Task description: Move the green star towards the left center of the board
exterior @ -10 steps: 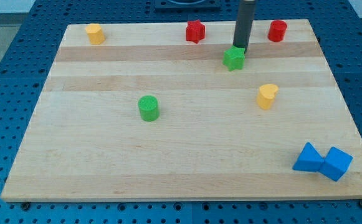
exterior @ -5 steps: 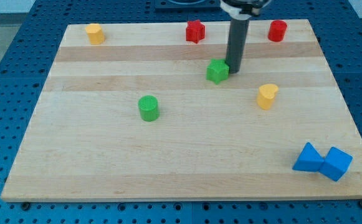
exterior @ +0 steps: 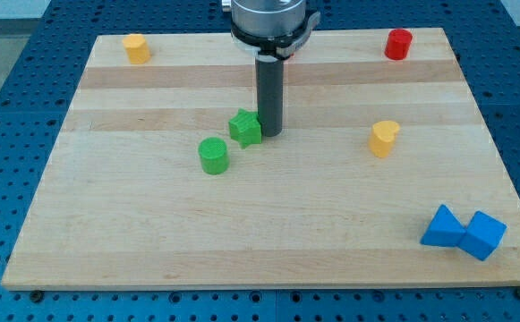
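Observation:
The green star (exterior: 245, 128) lies on the wooden board (exterior: 134, 224) a little left of the middle. My tip (exterior: 270, 133) touches the star's right side. A green cylinder (exterior: 213, 156) stands just down and left of the star, a small gap between them. The rod rises from the tip to the arm's flange at the view's top and hides the red block seen there earlier.
A yellow block (exterior: 135, 47) sits at the top left corner. A red cylinder (exterior: 399, 43) sits at the top right. A yellow block (exterior: 384, 139) stands right of centre. Two blue blocks (exterior: 463, 232) touch each other at the bottom right.
My tip has pushed the green star down and to the left, from the upper right of centre to just beside the green cylinder. The arm now covers the red block at the top.

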Robot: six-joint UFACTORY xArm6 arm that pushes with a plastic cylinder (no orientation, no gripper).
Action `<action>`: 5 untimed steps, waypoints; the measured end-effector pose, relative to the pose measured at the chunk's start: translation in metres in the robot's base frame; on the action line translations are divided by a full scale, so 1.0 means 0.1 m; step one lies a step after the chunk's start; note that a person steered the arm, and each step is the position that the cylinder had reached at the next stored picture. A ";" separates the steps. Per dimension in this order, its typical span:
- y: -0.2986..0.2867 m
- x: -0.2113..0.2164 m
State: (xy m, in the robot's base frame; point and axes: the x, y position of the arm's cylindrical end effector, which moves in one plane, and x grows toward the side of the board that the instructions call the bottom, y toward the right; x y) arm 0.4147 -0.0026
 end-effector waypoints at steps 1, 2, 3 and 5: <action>-0.17 0.03; -0.47 0.03; -0.78 0.05; -1.18 0.21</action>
State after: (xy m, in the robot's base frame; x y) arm 0.4354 -0.1211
